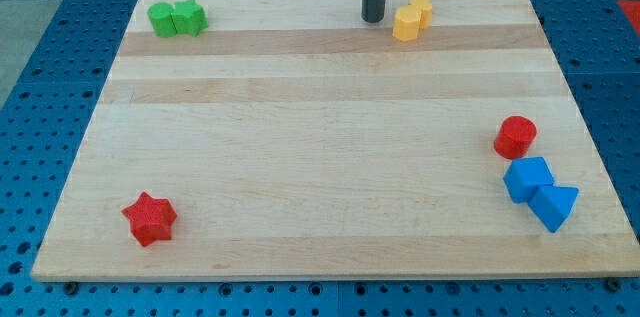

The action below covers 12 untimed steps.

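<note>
My tip (373, 19) stands near the view's top edge of the wooden board (320, 137), a little right of centre. Nearest to it, just to its right, is a yellow hexagonal block (406, 24), with a small gap between them. A second yellow block (423, 9) touches that one from behind on its right. Two green blocks sit together at the top left: a rounded one (161, 20) and an angular one (189, 18).
A red star (149, 219) lies near the bottom left corner. At the right edge a red cylinder (515, 137) stands above a blue cube (527, 179) and a blue triangular block (553, 205), which touch each other. Blue pegboard surrounds the board.
</note>
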### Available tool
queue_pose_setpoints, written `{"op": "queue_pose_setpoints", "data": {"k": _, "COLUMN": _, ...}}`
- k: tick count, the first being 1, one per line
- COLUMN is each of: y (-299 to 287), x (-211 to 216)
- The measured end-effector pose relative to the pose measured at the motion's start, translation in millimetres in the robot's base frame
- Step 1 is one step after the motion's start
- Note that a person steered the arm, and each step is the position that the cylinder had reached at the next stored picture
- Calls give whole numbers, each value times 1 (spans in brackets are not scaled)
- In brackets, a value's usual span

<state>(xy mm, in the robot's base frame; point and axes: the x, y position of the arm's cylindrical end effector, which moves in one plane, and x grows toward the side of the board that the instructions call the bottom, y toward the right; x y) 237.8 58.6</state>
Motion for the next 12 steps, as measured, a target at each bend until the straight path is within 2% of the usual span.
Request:
{"op": "queue_pose_setpoints", "data": {"k": 2, "y": 30, "x": -2}}
{"op": "queue_pose_setpoints", "data": {"k": 4, "y": 91, "x": -5}}
{"op": "queue_pose_setpoints", "data": {"k": 8, "y": 149, "x": -5}}
{"op": "queue_pose_setpoints", "data": {"k": 9, "y": 145, "x": -8}}
{"op": "queue_pose_setpoints", "data": {"k": 12, "y": 42, "x": -21}}
